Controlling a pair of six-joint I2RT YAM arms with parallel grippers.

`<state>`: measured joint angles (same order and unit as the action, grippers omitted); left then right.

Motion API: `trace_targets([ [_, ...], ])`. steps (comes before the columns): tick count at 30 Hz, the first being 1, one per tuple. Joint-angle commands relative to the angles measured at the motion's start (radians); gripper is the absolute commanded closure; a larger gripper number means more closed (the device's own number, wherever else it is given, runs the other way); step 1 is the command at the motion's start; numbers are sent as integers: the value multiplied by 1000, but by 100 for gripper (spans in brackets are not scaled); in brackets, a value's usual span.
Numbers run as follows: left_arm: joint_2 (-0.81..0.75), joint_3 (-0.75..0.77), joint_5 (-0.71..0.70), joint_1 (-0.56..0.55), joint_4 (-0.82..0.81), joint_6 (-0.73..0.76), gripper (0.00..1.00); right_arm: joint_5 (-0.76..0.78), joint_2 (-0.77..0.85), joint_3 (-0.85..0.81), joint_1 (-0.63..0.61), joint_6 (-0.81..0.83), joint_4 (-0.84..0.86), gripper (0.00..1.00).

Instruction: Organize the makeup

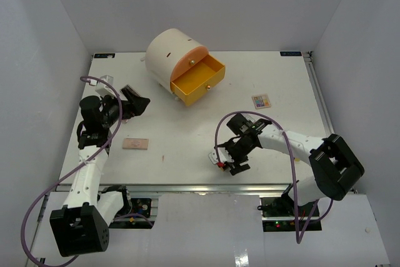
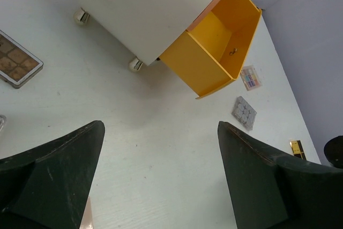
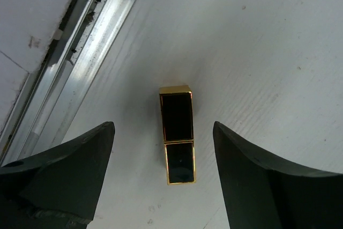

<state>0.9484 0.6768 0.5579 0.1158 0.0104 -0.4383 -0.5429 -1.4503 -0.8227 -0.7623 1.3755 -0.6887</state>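
A black-and-gold slim case (image 3: pixel 178 135) lies flat on the white table, between the fingers of my right gripper (image 3: pixel 162 143), which is open and low over it near the front edge (image 1: pixel 224 161). My left gripper (image 1: pixel 134 105) is open and empty at the left, above bare table (image 2: pixel 159 132). A flat pinkish-tan palette (image 1: pixel 135 144) lies in front of the left arm. A small square colour palette (image 1: pixel 261 101) lies right of the drawer. The left wrist view also shows a grey palette (image 2: pixel 244 113), a brown-toned palette (image 2: pixel 16 63) and another black-and-gold case (image 2: pixel 295 148). No sponges are in view.
The cream cylindrical drawer unit (image 1: pixel 170 51) stands at the back centre on small feet, its orange-yellow drawer (image 1: pixel 199 80) pulled open and showing nothing inside. The table's metal front rail (image 3: pixel 80 63) runs close to the right gripper. White walls enclose the table.
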Motion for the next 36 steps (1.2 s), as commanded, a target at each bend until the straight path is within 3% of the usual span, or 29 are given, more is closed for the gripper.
trace_targets([
  [1,-75,-11,22,2,11,24,3,53,-13,22,-9,-100,125,33],
  [7,-129,-24,29,2,14,22,3,95,-39,26,-14,-128,152,61],
  [16,-150,-24,28,2,14,20,3,139,-47,-159,-11,-181,101,79],
  [28,-146,-27,6,2,23,25,3,348,-228,-740,4,-232,159,81],
  [36,-138,-26,0,2,25,28,3,481,-384,-984,6,-220,209,81],
])
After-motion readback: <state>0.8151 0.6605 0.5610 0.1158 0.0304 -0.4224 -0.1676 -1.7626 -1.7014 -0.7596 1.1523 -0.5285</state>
